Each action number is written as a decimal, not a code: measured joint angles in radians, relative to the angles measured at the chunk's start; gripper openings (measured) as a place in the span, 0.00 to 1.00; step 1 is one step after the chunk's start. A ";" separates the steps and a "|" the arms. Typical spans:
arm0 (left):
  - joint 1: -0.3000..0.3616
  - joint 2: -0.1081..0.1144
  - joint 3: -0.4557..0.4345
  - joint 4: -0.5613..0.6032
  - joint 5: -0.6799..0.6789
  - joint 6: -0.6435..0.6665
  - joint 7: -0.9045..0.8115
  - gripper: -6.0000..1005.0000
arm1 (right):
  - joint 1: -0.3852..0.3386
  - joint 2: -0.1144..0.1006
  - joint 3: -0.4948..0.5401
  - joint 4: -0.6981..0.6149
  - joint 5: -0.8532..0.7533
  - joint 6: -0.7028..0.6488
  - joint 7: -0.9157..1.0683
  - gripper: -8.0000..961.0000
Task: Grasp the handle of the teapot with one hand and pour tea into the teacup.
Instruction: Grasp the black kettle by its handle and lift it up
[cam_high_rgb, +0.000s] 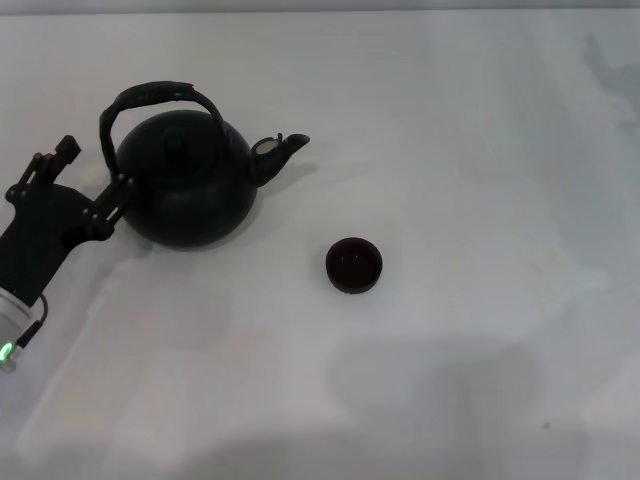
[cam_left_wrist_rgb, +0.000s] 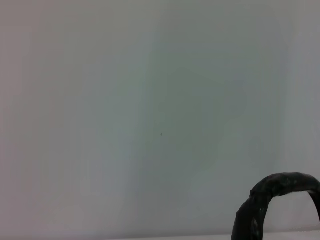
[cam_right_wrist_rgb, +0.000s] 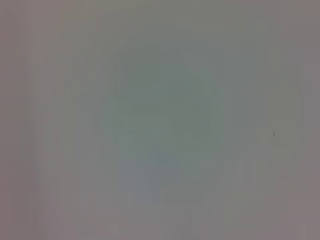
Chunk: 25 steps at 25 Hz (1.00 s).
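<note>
Your left gripper (cam_high_rgb: 105, 205) sits at the teapot's (cam_high_rgb: 190, 190) left flank, low against the round body; its fingers are spread. The handle (cam_high_rgb: 160, 95) arches above them, ungrasped, and shows rough and wrapped in the left wrist view (cam_left_wrist_rgb: 272, 192). The matte-black pot stands upright on the white table (cam_high_rgb: 450, 380), spout (cam_high_rgb: 280, 150) pointing right. The small, round, dark teacup (cam_high_rgb: 354, 266) stands apart, right of the pot and nearer you. Your right gripper is out of sight
</note>
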 joint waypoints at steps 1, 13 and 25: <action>-0.002 0.000 0.000 0.000 0.000 -0.004 0.000 0.80 | 0.000 0.000 -0.002 0.000 0.000 0.000 0.004 0.89; -0.020 -0.001 -0.003 0.003 -0.019 -0.006 0.002 0.79 | 0.003 0.000 -0.009 0.010 -0.005 -0.005 0.015 0.89; -0.028 -0.004 -0.004 0.018 -0.024 -0.027 0.005 0.61 | -0.005 0.000 -0.009 0.013 -0.006 -0.001 0.021 0.89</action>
